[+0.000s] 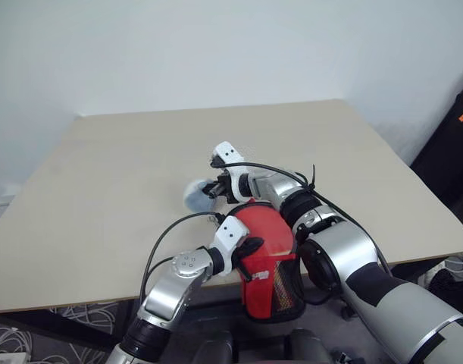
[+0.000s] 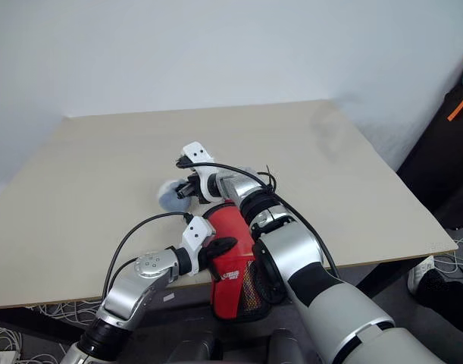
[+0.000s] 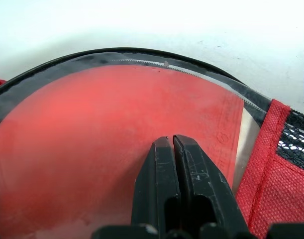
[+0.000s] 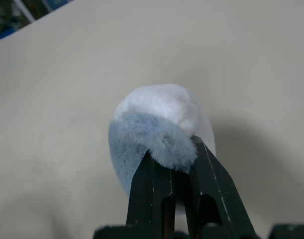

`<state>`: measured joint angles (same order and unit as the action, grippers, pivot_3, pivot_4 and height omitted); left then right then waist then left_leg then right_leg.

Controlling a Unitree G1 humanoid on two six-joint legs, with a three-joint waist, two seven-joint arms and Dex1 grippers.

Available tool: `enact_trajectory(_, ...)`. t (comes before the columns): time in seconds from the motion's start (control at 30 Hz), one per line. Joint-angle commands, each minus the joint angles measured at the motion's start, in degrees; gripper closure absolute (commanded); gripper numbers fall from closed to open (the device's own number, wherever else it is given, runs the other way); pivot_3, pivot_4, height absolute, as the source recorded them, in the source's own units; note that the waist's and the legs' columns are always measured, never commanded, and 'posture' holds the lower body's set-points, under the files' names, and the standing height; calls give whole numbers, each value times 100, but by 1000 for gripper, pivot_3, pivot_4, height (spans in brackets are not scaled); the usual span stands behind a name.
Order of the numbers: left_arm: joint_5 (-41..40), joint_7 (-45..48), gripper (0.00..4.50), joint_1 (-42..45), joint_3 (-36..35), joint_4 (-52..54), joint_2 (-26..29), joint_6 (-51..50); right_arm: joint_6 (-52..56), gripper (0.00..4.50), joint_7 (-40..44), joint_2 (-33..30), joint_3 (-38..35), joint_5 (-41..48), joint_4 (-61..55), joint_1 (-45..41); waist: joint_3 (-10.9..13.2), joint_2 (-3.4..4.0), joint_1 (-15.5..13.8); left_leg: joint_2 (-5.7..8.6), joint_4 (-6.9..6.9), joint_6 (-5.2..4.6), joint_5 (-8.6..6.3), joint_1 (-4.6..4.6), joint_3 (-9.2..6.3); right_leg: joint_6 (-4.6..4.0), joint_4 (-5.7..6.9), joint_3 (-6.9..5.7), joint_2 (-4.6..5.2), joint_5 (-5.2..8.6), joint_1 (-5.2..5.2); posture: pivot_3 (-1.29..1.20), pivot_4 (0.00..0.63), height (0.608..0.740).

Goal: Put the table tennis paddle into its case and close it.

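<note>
Table (image 1: 102,197): a pale wooden top is seen, set before a white wall; cables are seen on the floor below its near edge.
Case (image 1: 273,292): a black-edged pouch is laid at the table's near edge, its lower part hung past the edge. A clear side, black mesh lower part and red label are seen; a zipper line is seen along the curved rim in the left wrist view.
Paddle (image 3: 92,139): its round red face is seen through the clear side, inside the case. The handle cannot be made out.
Left gripper (image 3: 174,164): its fingers are pressed together, clenched, with the tips laid on the clear side over the red face.
Right gripper (image 4: 174,162): it is clenched on the lump, above the table beyond the case.
Lump (image 4: 156,129): a small fuzzy grey-blue and white ball is pinched at its near side.
</note>
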<state>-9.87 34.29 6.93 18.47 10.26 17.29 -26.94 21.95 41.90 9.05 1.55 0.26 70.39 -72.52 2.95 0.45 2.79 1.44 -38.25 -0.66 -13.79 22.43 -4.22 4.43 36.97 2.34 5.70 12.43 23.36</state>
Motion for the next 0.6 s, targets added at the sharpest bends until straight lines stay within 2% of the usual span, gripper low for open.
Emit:
enact_trajectory(0.03,71,94,4500,-122,250,-107,17,-165,-360,4482,-365,34,-122,51,-76,-204,0,0,-1,0,0,0,0,0,0,0,0,0,0,0,0,0,0,698)
enact_trajectory(0.43,93,145,4500,-127,269,-112,29,-187,-829,4482,-1866,-275,-245,-115,289,-233,0,0,-2,0,0,0,0,0,-1,0,0,0,0,0,-2,0,0,698)
enact_trajectory(0.6,101,160,4500,-110,260,-138,39,-201,-950,4482,-2111,-595,-224,-222,331,-229,0,0,-3,1,0,-1,1,0,0,0,-1,0,1,0,-4,0,0,698)
